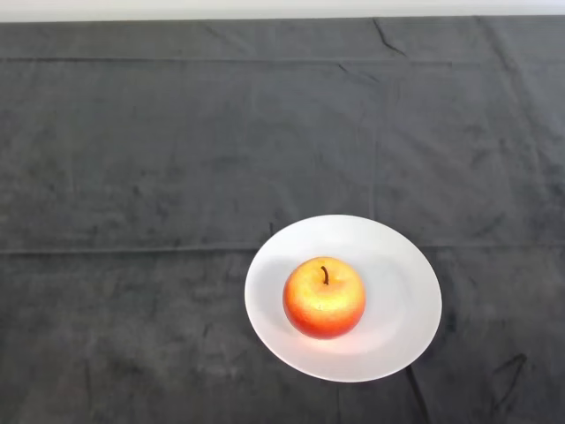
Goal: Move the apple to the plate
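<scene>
A red and yellow apple (324, 298) with a dark stem stands upright on a round white plate (402, 274), a little left of the plate's middle. The plate lies on the dark cloth at the lower middle right of the head view.
The dark cloth (177, 159) covers the table, with creases running across it. The table's far edge (282, 16) runs along the top of the view, with a pale strip behind it.
</scene>
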`<state>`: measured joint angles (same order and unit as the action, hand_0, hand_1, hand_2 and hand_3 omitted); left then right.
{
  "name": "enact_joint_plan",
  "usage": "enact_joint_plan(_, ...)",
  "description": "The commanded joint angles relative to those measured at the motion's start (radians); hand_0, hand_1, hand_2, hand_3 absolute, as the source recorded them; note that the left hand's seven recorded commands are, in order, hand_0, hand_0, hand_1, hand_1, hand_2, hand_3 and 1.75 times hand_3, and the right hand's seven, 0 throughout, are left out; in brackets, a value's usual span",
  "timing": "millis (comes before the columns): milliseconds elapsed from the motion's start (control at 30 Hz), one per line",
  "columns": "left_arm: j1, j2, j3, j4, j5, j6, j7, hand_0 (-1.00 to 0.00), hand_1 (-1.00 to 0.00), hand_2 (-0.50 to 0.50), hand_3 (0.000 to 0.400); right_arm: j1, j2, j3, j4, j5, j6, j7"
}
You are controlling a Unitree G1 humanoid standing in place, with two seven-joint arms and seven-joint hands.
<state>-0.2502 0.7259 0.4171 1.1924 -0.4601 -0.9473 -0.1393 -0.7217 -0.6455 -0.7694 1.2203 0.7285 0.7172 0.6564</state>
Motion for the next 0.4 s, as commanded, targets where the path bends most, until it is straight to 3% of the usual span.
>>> enact_joint_plan(33, -0.012, 0.013, 0.043, 0.037, 0.008, -0.019, -0.009, 0.0, 0.0, 0.0, 0.0, -0.015, -0.024, -0.0145, 0.004, 0.0163, -0.003, 0.0062)
enact_joint_plan(400, -0.009, 0.008, 0.058, 0.035, 0.024, -0.02, -0.012, 0.0, 0.0, 0.0, 0.0, -0.015, -0.024, -0.0146, 0.004, 0.016, -0.003, 0.0064)
